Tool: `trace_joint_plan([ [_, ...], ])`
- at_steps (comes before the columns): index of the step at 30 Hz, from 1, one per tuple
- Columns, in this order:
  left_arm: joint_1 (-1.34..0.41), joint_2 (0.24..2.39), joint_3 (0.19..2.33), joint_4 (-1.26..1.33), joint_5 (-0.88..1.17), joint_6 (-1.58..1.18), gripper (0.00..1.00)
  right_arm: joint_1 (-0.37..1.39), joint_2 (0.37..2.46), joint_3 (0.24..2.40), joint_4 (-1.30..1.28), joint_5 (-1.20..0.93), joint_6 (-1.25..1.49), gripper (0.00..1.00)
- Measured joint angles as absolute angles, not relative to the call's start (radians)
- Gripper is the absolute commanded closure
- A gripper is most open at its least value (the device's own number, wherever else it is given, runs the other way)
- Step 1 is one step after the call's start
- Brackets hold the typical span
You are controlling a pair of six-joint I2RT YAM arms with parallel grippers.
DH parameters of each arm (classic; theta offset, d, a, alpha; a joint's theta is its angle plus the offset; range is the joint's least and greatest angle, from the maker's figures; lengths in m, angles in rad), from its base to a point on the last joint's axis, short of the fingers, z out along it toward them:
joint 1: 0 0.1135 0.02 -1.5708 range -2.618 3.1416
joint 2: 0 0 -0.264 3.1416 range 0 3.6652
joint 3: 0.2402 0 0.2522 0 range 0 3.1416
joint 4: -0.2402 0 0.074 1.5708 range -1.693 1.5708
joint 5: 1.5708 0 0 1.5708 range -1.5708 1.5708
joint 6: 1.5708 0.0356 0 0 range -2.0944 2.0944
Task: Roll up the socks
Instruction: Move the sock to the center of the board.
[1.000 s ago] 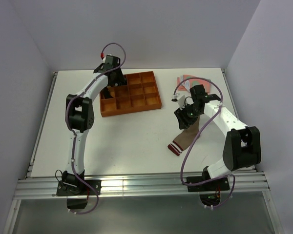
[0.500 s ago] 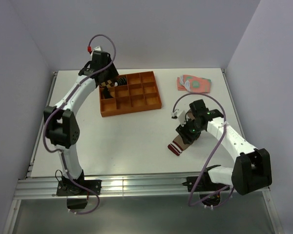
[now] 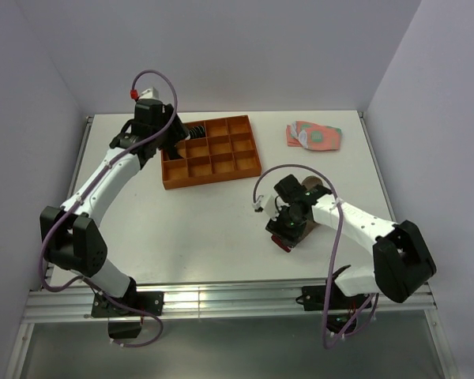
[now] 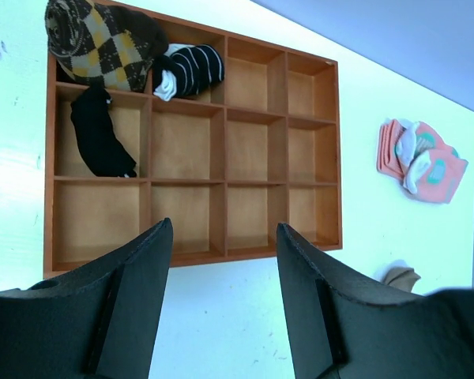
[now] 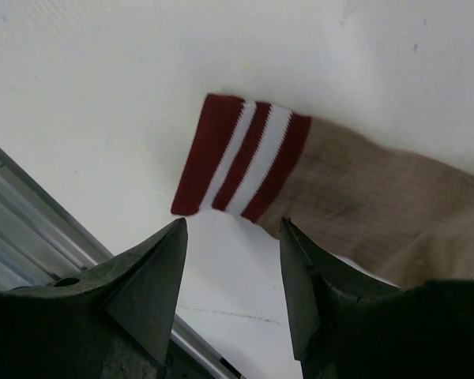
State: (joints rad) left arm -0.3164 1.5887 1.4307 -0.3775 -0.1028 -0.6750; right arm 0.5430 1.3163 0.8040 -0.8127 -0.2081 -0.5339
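Your right gripper (image 5: 231, 229) hangs open over the striped cuff of the long tan-brown fabric sock (image 5: 363, 197); your left gripper (image 4: 223, 229) gapes empty by the far orange wooden compartment tray (image 4: 193, 257).

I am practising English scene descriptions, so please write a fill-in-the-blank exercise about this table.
1. The orange wooden tray has ___ compartments.
2. The long tan fabric sock has a cuff striped maroon and ___.
3. The right end effector hovers above that sock with its jaws ___.
Missing words: twelve, white, open.

black striped sock (image 4: 191, 69): bunched in tray (image 4: 50, 158) compartment | tan sock (image 5: 363, 213): flat on table (image 5: 103, 79) (maroon-white cuff)
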Motion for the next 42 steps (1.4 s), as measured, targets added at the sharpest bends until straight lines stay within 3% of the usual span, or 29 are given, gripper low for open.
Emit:
trace_joint_plan([
  [19, -0.341, 1.562, 1.361, -0.336, -0.075, -0.675, 0.4, 0.638, 1.514, 0.818, -0.723, -0.159, -0.466, 0.43],
  [29, -0.341, 1.541, 1.345, -0.334, -0.075, -0.675, 0.39, 0.69, 1.589, 0.88, -0.746, -0.113, -0.466, 0.56],
  [42, -0.331, 1.392, 1.287, -0.346, -0.095, -0.675, 0.38, 0.942, 1.699, 1.038, -0.725, -0.211, -0.474, 0.6],
])
